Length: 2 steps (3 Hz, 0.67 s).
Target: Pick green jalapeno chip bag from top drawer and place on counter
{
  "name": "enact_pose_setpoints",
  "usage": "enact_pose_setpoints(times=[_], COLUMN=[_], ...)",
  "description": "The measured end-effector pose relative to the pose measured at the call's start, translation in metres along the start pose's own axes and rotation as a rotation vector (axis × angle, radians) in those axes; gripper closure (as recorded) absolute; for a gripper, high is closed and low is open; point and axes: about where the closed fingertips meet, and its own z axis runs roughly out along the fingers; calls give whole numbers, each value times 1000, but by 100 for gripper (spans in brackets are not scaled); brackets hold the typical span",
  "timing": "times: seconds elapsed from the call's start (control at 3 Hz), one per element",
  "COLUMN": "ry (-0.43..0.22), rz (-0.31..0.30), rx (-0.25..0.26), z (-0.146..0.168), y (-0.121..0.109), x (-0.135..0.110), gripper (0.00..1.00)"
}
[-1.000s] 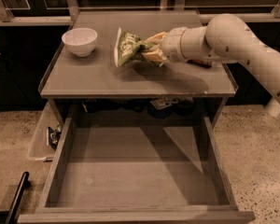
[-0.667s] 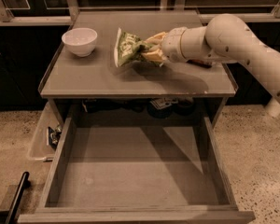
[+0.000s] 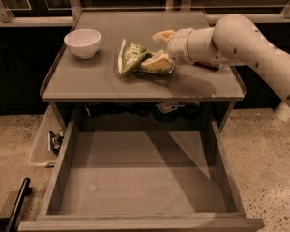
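The green jalapeno chip bag [image 3: 132, 57] stands tilted on the grey counter [image 3: 111, 85], near its middle. My gripper [image 3: 160, 50] reaches in from the right, level with the bag's right end. Its fingers are spread, the upper fingertip [image 3: 163, 34] clear of the bag and the lower one against the bag's right corner. The top drawer [image 3: 145, 175] is pulled fully out below the counter, and its flat bottom shows nothing in it.
A white bowl [image 3: 82, 42] stands on the counter's far left. A small dark object [image 3: 208, 65] lies on the counter under my arm. A clear plastic bin [image 3: 41, 141] hangs at the left of the drawer. A black bar [image 3: 17, 204] is at the bottom left.
The fingers have spread apart from the bag's right end. The bag has come down a little onto the counter.
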Motion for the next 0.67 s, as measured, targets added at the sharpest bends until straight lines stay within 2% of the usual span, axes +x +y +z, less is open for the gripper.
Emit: enact_pose_setpoints(times=[0.33, 0.67], ry=[0, 0], rz=[0, 0], rx=[0, 0], z=[0, 0], y=[0, 0], x=[0, 0], gripper=[0, 0])
